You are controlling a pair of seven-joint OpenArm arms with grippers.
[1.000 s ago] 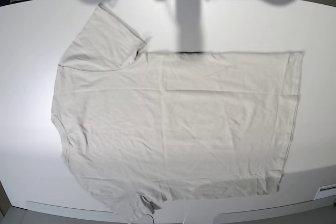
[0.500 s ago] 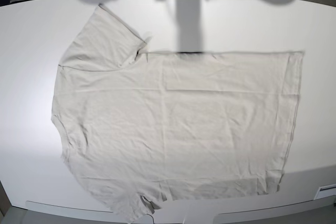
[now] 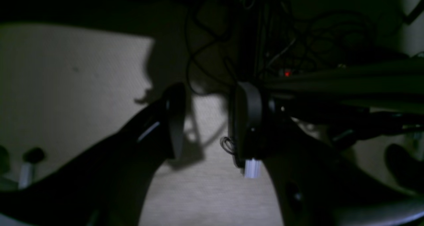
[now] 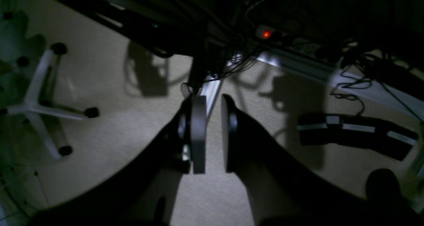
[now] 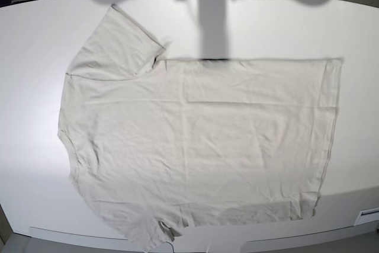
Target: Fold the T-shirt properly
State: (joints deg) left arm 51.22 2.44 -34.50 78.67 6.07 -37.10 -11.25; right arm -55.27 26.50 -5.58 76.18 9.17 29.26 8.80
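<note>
Beige carpet (image 4: 99, 86) covered the floor in both wrist views, dimly lit and crossed by hard shadows. A white chair base (image 4: 39, 103) with black castors stood at the left of the right wrist view. A black power strip (image 4: 354, 133) lay on the carpet at the right of that view, with loose cables (image 4: 351, 86) above it and a red light (image 4: 266, 34) glowing near the top centre. The left wrist view showed more hanging cables (image 3: 205, 43) at the upper centre and a second red light (image 3: 287, 74) right of centre. Dark frame members crossed the top of both views; nothing lay between either set of fingers.

The table (image 5: 35, 45) in the base view was white and matt, its far edge curving along the top of the frame, with a dark shadow falling across its upper centre. The shirt (image 5: 201, 146) lay flat on it, filling the middle of the frame, neck at the left, hem at the right, one sleeve reaching to the upper left. Its lower sleeve overhung the near edge at the bottom centre. No arm appeared in that view.

The left gripper (image 3: 208, 120) stood partly open, holding nothing. The right gripper (image 4: 212, 140) showed only a narrow gap between its pads, gripping nothing, over the carpet.
</note>
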